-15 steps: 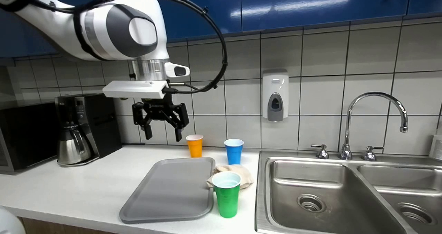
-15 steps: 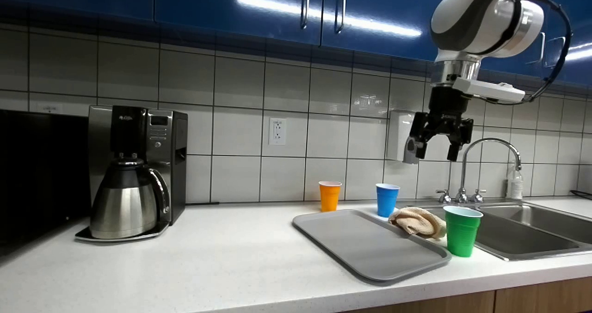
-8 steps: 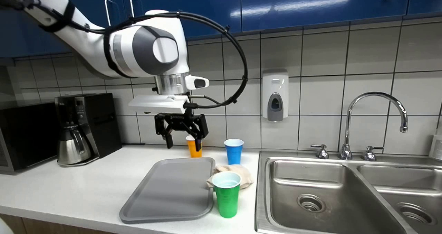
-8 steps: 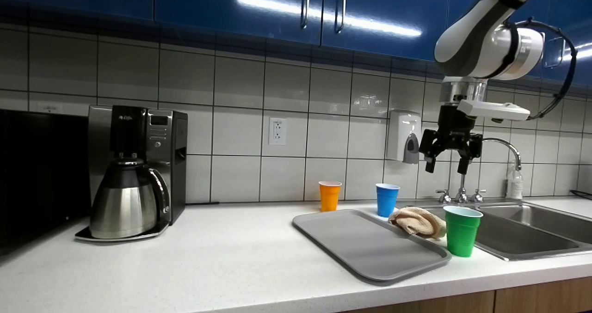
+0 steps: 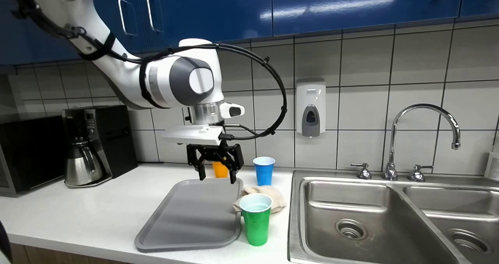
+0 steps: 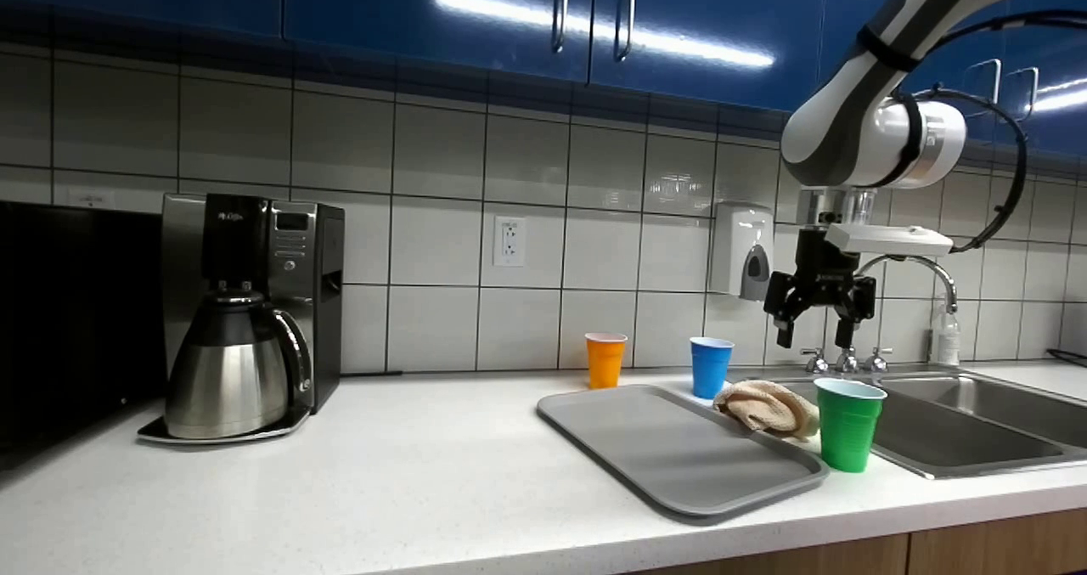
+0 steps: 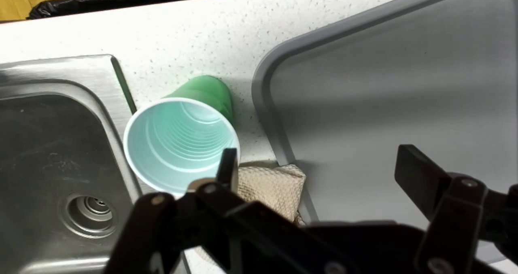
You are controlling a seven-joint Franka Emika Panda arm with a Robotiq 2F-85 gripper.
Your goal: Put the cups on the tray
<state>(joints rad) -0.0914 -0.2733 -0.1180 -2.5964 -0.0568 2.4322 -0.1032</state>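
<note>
The green cup stands upright on the counter between the tray and the sink, also in an exterior view and the wrist view. The blue cup stands upright behind a cloth; it also shows in an exterior view. The orange cup stands upright behind the tray, partly hidden by my gripper in an exterior view. The flat grey tray bears nothing. My gripper is open and empty, well above the counter. In the wrist view one finger overlaps the green cup's rim.
A crumpled beige cloth lies against the tray's edge between the blue and green cups. The steel sink with its tall faucet is beside the green cup. A coffee maker with its pot stands at the far end.
My open gripper has come down and moved across toward the green cup's side of the tray. The cups, the cloth and the tray have not moved.
</note>
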